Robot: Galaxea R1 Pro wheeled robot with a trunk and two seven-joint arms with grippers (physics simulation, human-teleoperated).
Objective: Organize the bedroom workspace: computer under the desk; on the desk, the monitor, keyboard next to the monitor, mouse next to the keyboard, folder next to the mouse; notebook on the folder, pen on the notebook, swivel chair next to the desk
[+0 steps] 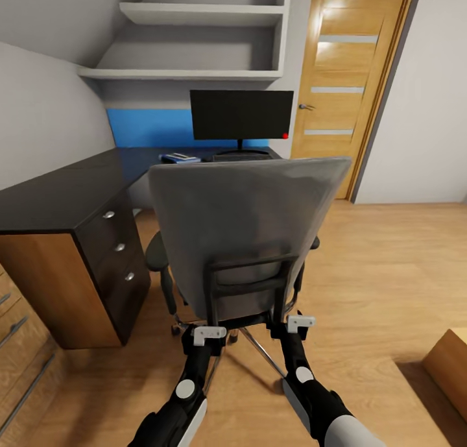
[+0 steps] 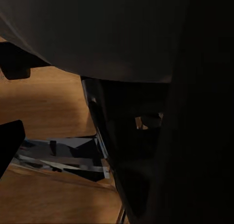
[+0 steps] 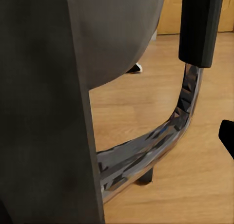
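The swivel chair stands right in front of me, its tall grey back toward me and its seat facing the desk. My left gripper and right gripper sit low at the black frame of the chair back, one at each upright. In each wrist view one fingertip stands apart from the dark frame, with floor showing between. The monitor stands on the desk's far part. A blue folder lies on the desk to its left, with something small on top. Computer, mouse and pen are hidden; only the keyboard's far edge shows above the chair back.
The desk's drawer unit is to the left of the chair, and a light wooden chest is at the near left. A wooden door is behind the desk on the right. A wooden piece juts in at the lower right.
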